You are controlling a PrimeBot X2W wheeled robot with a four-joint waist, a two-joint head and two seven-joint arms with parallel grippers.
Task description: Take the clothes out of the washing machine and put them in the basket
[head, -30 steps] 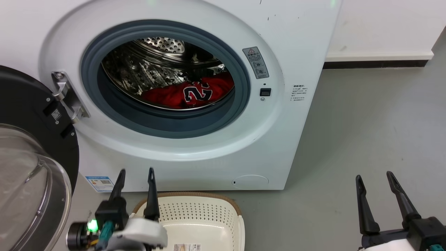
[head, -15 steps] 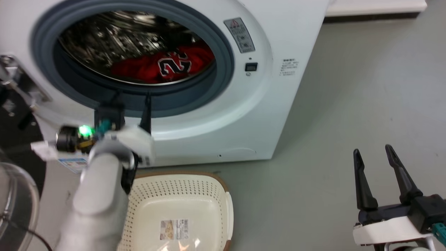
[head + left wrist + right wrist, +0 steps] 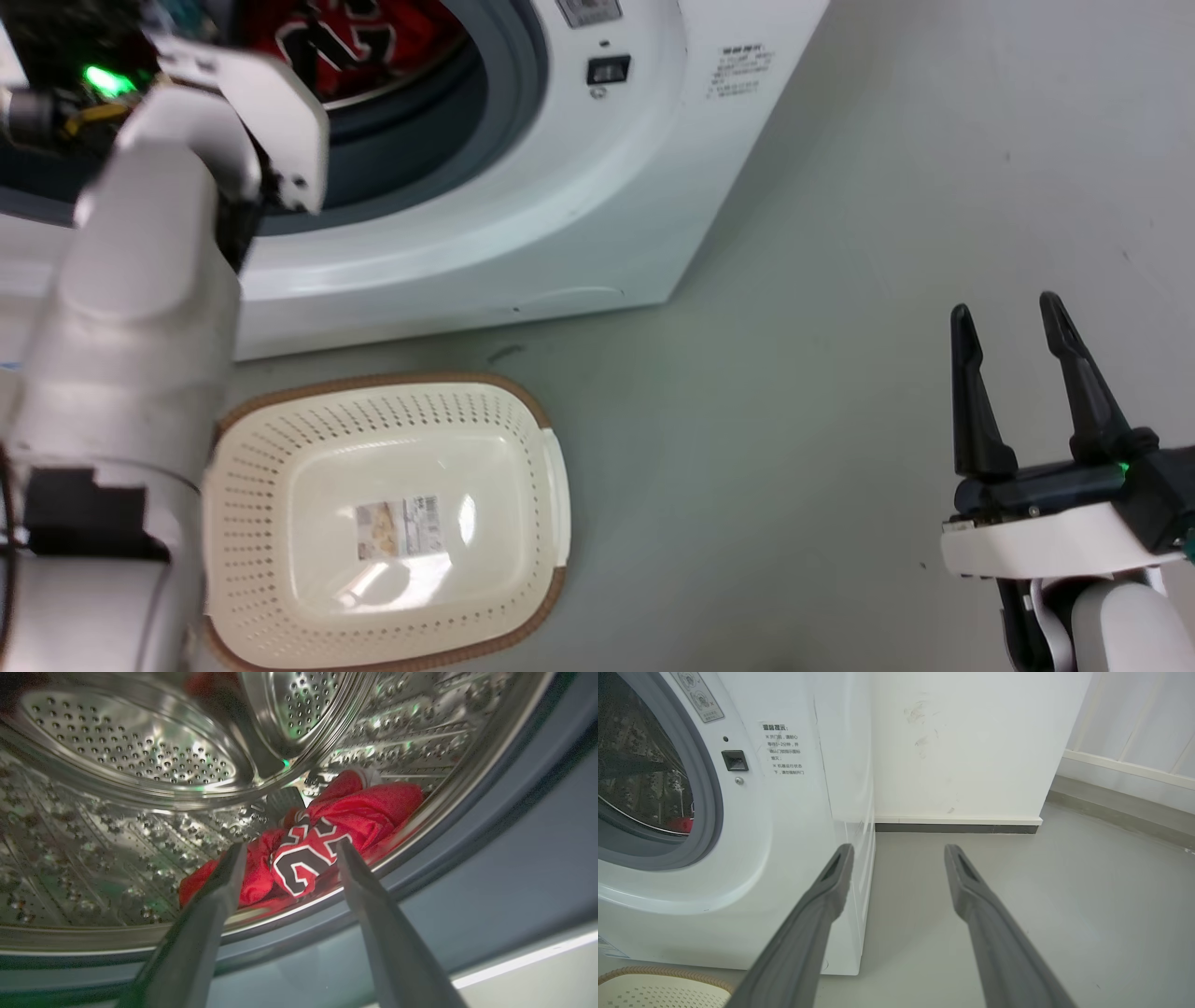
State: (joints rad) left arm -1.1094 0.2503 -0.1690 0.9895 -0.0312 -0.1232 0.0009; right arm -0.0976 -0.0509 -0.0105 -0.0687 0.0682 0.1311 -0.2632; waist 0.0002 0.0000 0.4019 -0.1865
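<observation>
at drum (image 3: 117, 765) mouth, left claw (image 3: 290, 845) spread, empty, before clothes (image 3: 369, 807); head view: right claw (image 3: 1005, 308) spread, empty; basket (image 3: 271, 448).

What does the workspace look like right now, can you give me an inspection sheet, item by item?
Surface: grey floor; the basket stands on it before the washing machine.
Job's things: red clothes lie in the drum; the basket holds just a label sticker.
Clutter: nothing seen.
Grippers: left gripper open, jaws pointing into the drum at the clothes; right gripper open over the floor, holding nothing.
Cables: yellow wiring at the left wrist.
Surroundings: white wall, dark skirting.
</observation>
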